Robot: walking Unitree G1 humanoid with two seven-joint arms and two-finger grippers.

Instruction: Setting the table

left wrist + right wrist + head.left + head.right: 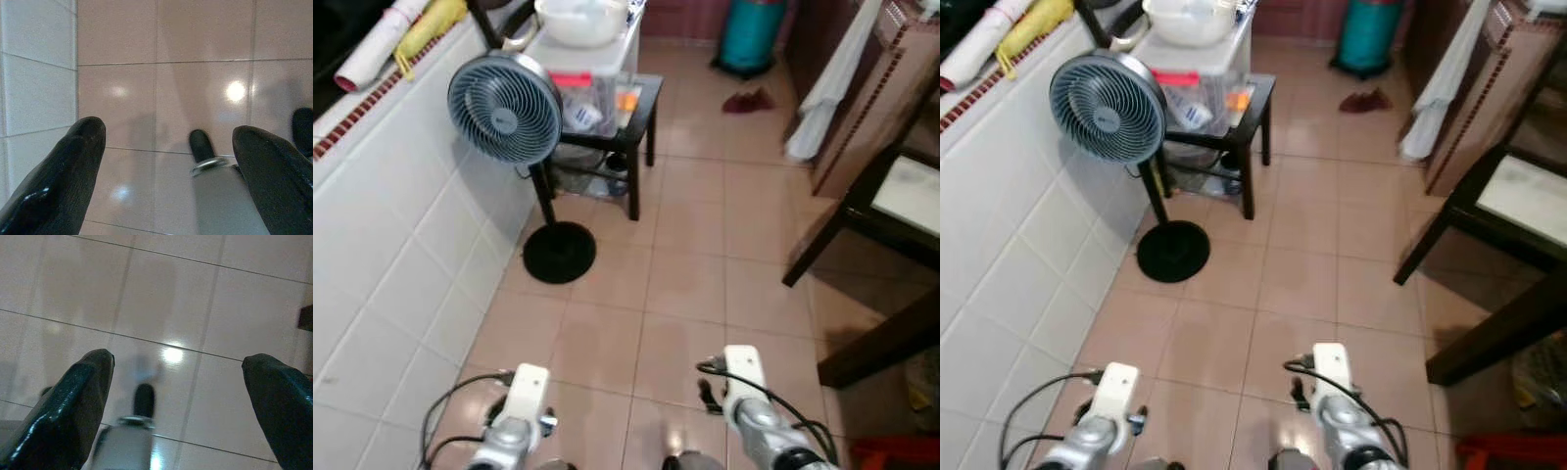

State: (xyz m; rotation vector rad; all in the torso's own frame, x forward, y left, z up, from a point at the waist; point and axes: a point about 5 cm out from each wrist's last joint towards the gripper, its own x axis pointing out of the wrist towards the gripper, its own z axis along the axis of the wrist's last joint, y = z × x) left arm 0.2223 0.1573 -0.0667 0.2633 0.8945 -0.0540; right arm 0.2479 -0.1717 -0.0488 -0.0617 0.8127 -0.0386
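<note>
1. Chair (pixel 913 196): dark wooden frame with a pale seat, far right of the room, just beside a brown-trimmed cabinet (pixel 891 88).
2. Left gripper (pixel 166 161): hangs low over the pink floor tiles (pixel 685 284), fingers (pixel 58 176) spread wide, holding nothing, white tiled wall (pixel 401 264) close by.
3. Right gripper (pixel 181 396): also low over the tiles, fingers (pixel 73 401) wide apart, empty.
4. Grey pedestal fan (pixel 504 108) stands against the wall, near a small black side table (pixel 631 127) with a clear box (pixel 582 98) and white bowl (pixel 582 20).
</note>
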